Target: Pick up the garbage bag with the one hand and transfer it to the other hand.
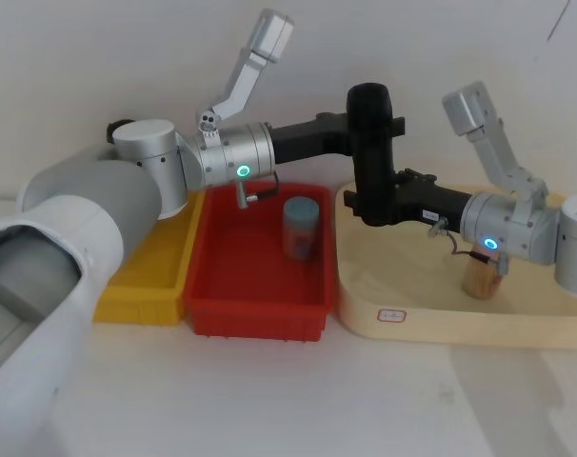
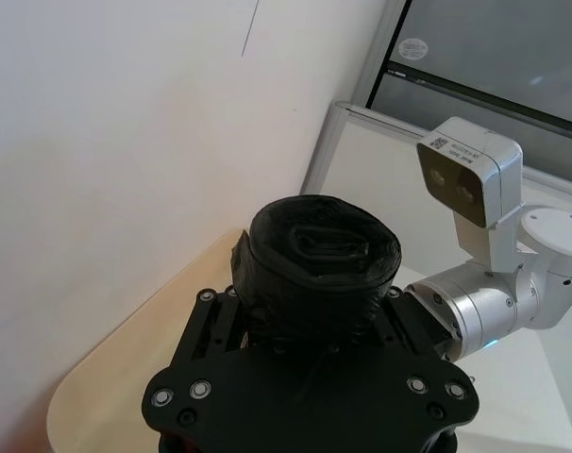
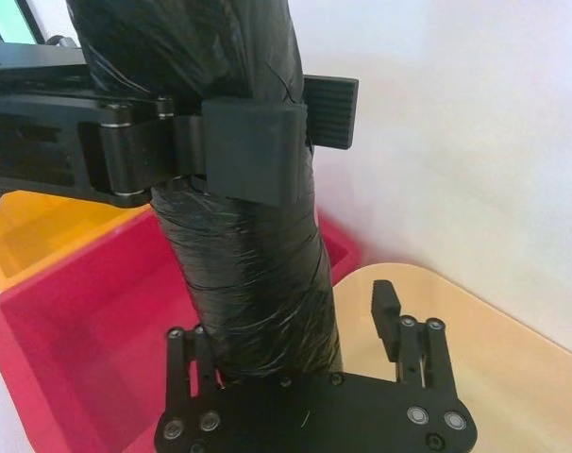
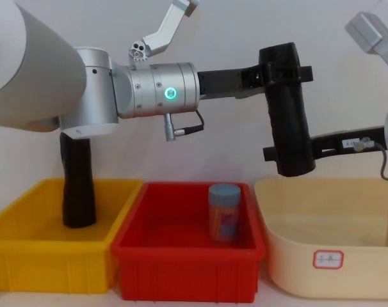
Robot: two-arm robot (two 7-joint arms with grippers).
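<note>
1. Two grippers meet on the garbage bag [image 1: 371, 143] in head view: left gripper [image 1: 365, 124], green ring, is clamped on its upper part; right gripper [image 1: 369, 203], blue ring, is at its lower end. Bag hangs upright in the air, above the gap between red bin [image 1: 255, 309] & cream tray [image 1: 441, 319]. Blue-lidded jar [image 1: 300, 228] stands in red bin, below & left of bag.
2. Left wrist view: looking down on bag's top end [image 2: 319, 250], wrinkled film, fingers pressed to its sides. Looks soft-skinned but firm as a roll, prob. light; film may slip, so grip mid-body, not the ends.
3. Right wrist view: left gripper's pad [image 3: 258, 151] bites the roll; right gripper's fingers [image 3: 388, 316] stand at either side of the lower end, one finger apart from the film w/ a gap, so not yet closed.
4. Chest view: bag [image 4: 287, 109] hangs just above cream tray's rim; free air below & around. A second black roll [image 4: 77, 185] stands in yellow bin [image 4: 47, 262], far left of bag. Wall is close behind.
</note>
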